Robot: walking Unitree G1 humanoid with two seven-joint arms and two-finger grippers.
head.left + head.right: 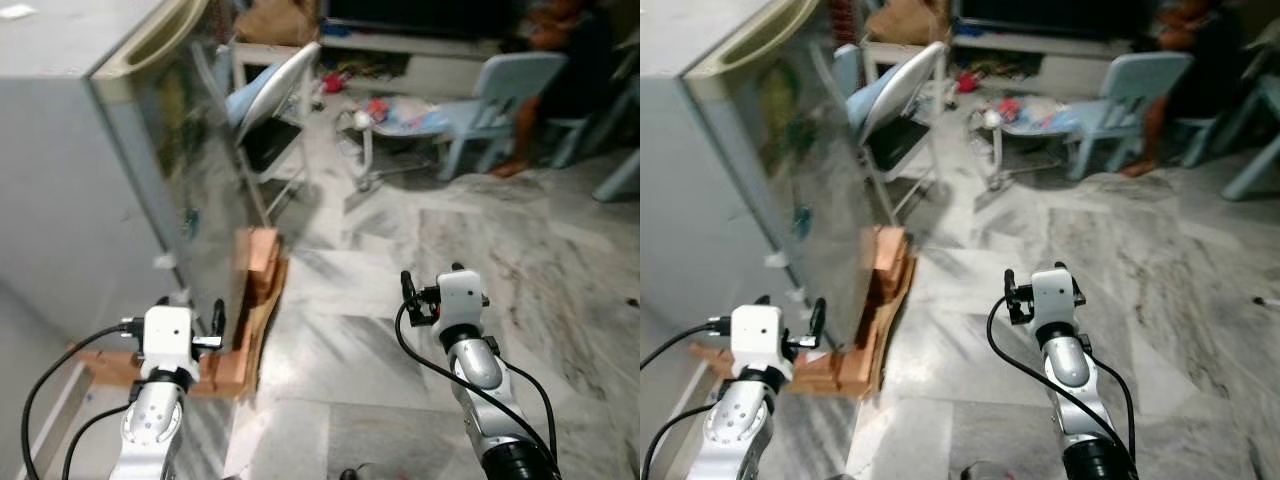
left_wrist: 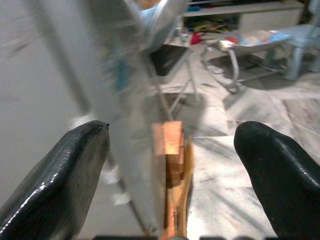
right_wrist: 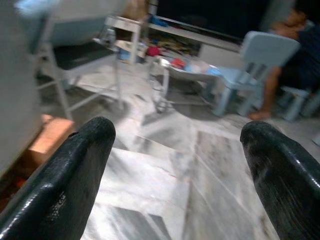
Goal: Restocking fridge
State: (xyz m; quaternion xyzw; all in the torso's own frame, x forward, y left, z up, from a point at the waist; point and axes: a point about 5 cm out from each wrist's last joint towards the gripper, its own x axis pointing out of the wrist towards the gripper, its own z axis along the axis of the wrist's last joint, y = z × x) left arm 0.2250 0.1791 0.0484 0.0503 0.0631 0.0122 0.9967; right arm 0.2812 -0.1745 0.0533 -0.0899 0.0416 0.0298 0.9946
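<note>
beside the fridge (image 1: pixel 70 170), both grippers agape: left gripper (image 2: pixel 170 165); right gripper (image 3: pixel 175 165)

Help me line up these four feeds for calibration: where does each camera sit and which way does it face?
Left eye, on the head: looks forward and down at the fridge, wooden blocks and both silver arms.
Right eye: same scene, slightly shifted.
Left wrist: looks along the open left gripper at the fridge's corner.
Right wrist: looks along the open right gripper across the marble floor.
All share the blue chair.
</note>
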